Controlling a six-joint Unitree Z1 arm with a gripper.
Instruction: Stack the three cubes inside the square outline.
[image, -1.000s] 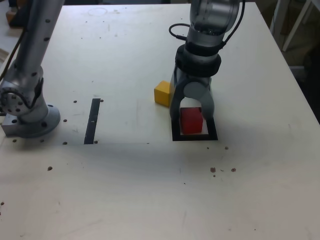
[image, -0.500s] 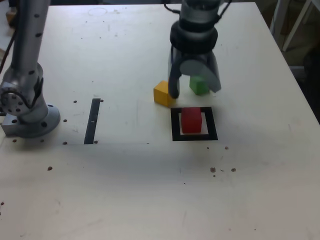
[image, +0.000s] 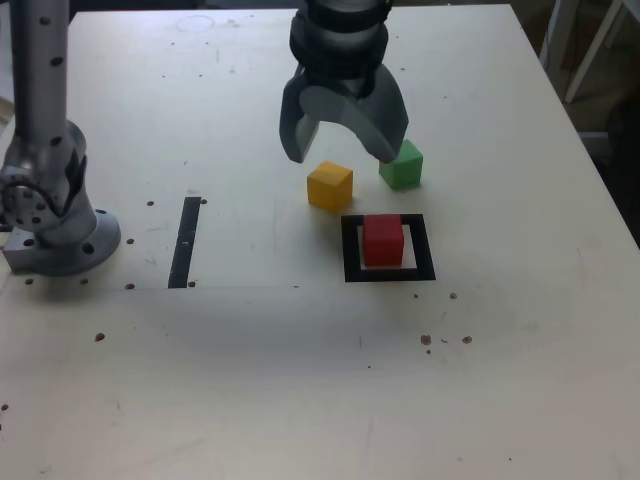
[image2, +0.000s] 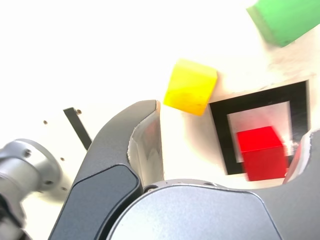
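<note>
Speckled white surface (image: 300, 380) is carrying three small solid cubes and black tape marks.
Grey robot hand (image: 342, 152) is hovering spread and empty; red cube (image: 382, 241) is sitting inside thick black square outline (image: 350, 250), yellow cube (image: 330, 186) and green cube (image: 402, 165) just outside.

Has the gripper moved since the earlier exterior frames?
Yes. The gripper has risen off the red cube in the square outline and shifted toward the exterior view's left, now open above the yellow cube.

Ext cam: high, off-arm, looks down across the whole white counter (image: 300, 380). Wrist cam: close, looks down past the grey gripper (image2: 225, 145). Both share the black square outline (image: 389, 272) (image2: 220, 130) w/ small red cube (image: 382, 241) (image2: 261, 152).
</note>
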